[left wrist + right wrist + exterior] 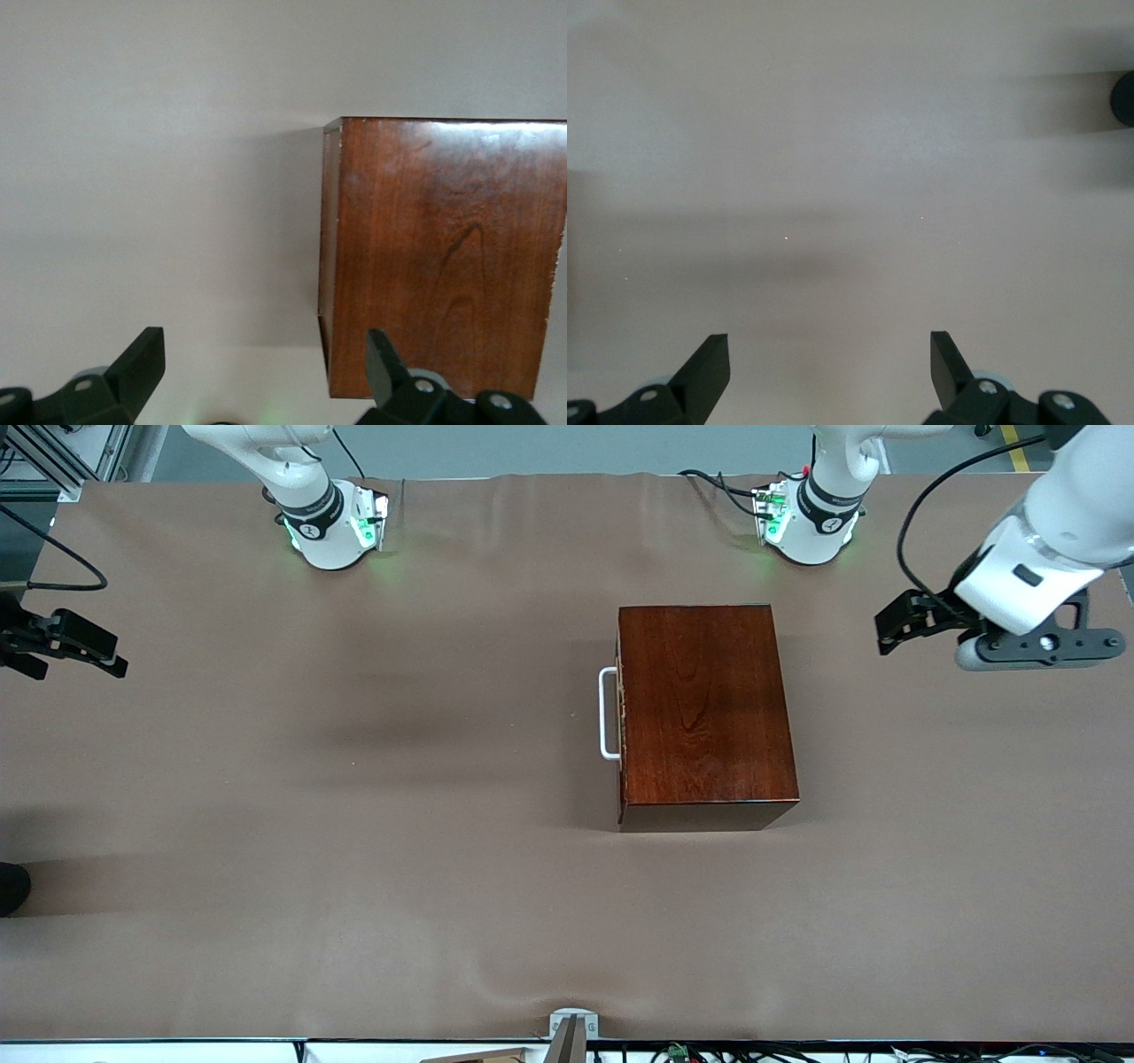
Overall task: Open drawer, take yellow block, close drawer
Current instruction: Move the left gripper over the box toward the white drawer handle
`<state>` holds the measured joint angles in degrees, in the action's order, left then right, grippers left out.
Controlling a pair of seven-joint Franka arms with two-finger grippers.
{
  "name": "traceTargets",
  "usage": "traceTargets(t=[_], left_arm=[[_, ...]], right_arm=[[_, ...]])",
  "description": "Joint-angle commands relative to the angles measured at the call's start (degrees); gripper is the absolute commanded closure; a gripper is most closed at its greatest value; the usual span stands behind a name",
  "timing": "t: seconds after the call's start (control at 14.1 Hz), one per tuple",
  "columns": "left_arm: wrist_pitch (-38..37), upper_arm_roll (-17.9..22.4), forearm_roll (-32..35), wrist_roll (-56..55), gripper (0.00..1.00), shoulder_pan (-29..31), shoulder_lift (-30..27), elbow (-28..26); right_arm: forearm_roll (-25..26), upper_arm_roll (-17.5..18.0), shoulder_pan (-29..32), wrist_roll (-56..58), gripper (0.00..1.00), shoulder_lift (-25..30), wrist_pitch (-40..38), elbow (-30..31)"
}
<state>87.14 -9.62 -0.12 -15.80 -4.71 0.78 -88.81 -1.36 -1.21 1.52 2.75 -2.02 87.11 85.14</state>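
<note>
The dark reddish-brown wooden box [704,708] stands in the middle of the table. Its drawer is pushed in flush, and the white loop handle [608,713] faces the right arm's end of the table. The yellow block is hidden. My left gripper [886,633] hangs open above the table toward the left arm's end, apart from the box. In the left wrist view the gripper [266,354] is empty, with the box [443,257] lying ahead of it. My right gripper [80,669] hovers open at the right arm's end, well away from the box. The right wrist view shows it [830,354] over bare tablecloth.
Brown cloth covers the table [354,824]. A dark round object [9,886] pokes in at the table's edge at the right arm's end and also appears in the right wrist view [1125,97]. A small mount [571,1027] sits at the front edge.
</note>
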Motion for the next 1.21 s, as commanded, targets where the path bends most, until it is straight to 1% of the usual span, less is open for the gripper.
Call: traceTargets(t=[0.0,0.14,0.28,0.35,0.5,0.85,1.13], left_arm=[[-0.30,-2.33,-0.32,-2.83,0.00,-0.30,1.77,1.53],[-0.21,-5.14,0.11,-4.40,0.00,-0.65,2.73,1.70],[-0.21,-6.98,-0.23,-9.39,0.00,-1.70,4.05,1.88],[-0.12,-7.34,-0.15,-12.03,0.00,-2.93,5.10,2.84],[-0.12,-7.35,0.55,-16.43,0.00,-7.13,8.35,6.61],[0.92,-7.26,1.70,-26.46,0.00,-15.93,14.42,11.28],[6.46,-6.91,2.75,-30.51,0.00,-20.68,17.32,11.72]], right_arm=[[-0.40,0.94,1.30,-0.20,0.00,0.18,-0.01,-0.15],[-0.40,1.03,1.38,-0.20,0.00,0.18,-0.01,-0.15],[-0.40,0.94,1.30,-0.20,0.00,0.18,0.08,-0.15],[-0.40,0.94,1.38,-0.20,0.00,0.18,0.08,-0.15],[-0.49,1.03,1.30,-0.20,0.00,0.18,0.08,-0.15],[-0.49,0.94,1.30,-0.20,0.00,0.18,-0.01,-0.15],[-0.40,0.94,1.30,-0.20,0.00,0.18,-0.01,-0.15]])
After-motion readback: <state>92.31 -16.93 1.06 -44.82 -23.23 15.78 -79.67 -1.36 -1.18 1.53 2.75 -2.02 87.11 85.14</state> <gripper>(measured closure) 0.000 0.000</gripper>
